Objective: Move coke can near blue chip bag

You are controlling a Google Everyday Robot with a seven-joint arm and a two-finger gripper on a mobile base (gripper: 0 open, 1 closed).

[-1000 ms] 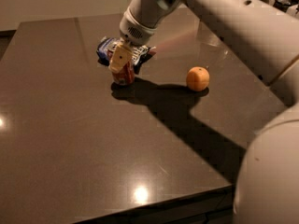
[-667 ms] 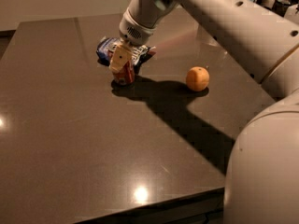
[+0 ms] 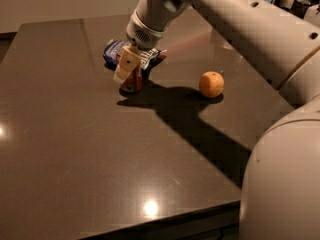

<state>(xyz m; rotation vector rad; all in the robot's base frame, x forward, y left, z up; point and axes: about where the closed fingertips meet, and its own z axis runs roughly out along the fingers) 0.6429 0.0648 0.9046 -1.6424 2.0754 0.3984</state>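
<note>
The coke can point(image 3: 133, 82), red-brown, stands upright on the dark table point(image 3: 75, 149) at the back middle. My gripper point(image 3: 128, 68) comes down on it from above. One cream finger point(image 3: 126, 64) lies against the can's front and covers its upper part, but the gripper is open. The blue chip bag point(image 3: 113, 50) lies just behind the can, touching or almost touching it. The gripper and wrist hide the bag's middle.
A round orange fruit point(image 3: 211, 84) sits on the table to the right of the can. My white arm point(image 3: 240, 29) crosses the upper right, and its bulky base fills the lower right corner. The table's front edge runs along the bottom.
The gripper and can stay in the same spot by the bag. The arm's bulk at lower right has shifted slightly left.
</note>
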